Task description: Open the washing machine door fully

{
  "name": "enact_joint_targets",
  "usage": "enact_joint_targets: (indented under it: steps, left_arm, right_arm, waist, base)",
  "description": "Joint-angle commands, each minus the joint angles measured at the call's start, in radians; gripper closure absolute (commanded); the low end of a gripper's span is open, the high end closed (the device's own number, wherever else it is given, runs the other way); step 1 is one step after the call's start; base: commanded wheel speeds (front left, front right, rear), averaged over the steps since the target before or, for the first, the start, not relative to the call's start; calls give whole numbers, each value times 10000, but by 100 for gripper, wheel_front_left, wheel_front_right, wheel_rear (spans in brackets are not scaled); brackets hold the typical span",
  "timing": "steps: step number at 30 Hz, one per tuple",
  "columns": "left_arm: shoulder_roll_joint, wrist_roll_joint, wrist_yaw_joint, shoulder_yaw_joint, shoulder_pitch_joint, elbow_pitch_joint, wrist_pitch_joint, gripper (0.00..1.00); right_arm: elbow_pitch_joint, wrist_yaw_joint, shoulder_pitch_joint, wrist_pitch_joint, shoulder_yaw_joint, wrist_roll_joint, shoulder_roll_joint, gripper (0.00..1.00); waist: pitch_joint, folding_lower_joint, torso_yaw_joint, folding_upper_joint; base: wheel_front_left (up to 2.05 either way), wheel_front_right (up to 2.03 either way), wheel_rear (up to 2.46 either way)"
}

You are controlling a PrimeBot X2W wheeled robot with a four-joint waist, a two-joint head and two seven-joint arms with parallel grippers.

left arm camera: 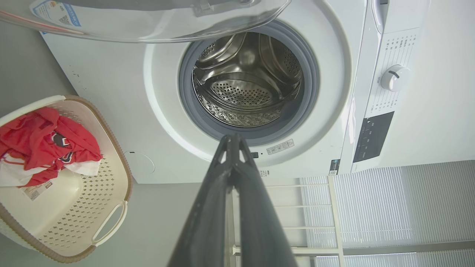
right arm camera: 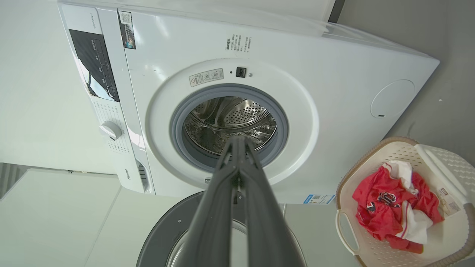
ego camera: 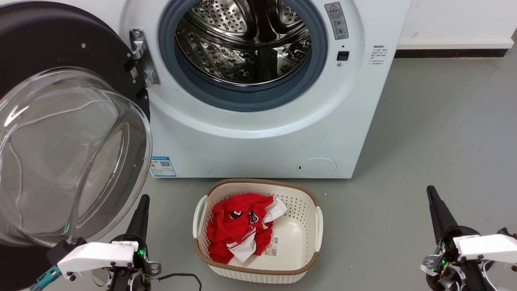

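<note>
Standing wide open at frame left, the washing machine door [ego camera: 68, 141] bares the drum [ego camera: 242, 44]; left gripper [ego camera: 143, 200] and right gripper [ego camera: 431, 191], in the lower corners, are pinched together, empty.

Warning-triangle sticker [ego camera: 336, 20] on washer [ego camera: 250, 149]
</note>
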Motion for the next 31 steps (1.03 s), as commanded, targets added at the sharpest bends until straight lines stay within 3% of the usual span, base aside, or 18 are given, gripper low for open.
enact_joint_targets:
  steps: [1, 20, 31]
  left_arm:
    - [-4, -184, -49, 41, -192, 15, 65, 100]
    - [-33, -1623, -220, 258, -203, 129, 412, 100]
    - [-33, -1607, -214, 254, -196, 126, 417, 100]
  right_arm:
    - [12, 1, -147, 33, -27, 181, -30, 100]
    - [194, 0, -315, 381, -89, 1560, -2, 100]
    - [188, 0, -307, 396, -107, 1519, 19, 100]
  waist:
    - [-3, 0, -2, 0]
    - [-72, 0, -52, 0]
    - [-74, 0, -53, 0]
  base:
    - [0, 0, 0]
    - [0, 0, 0]
    - [0, 0, 0]
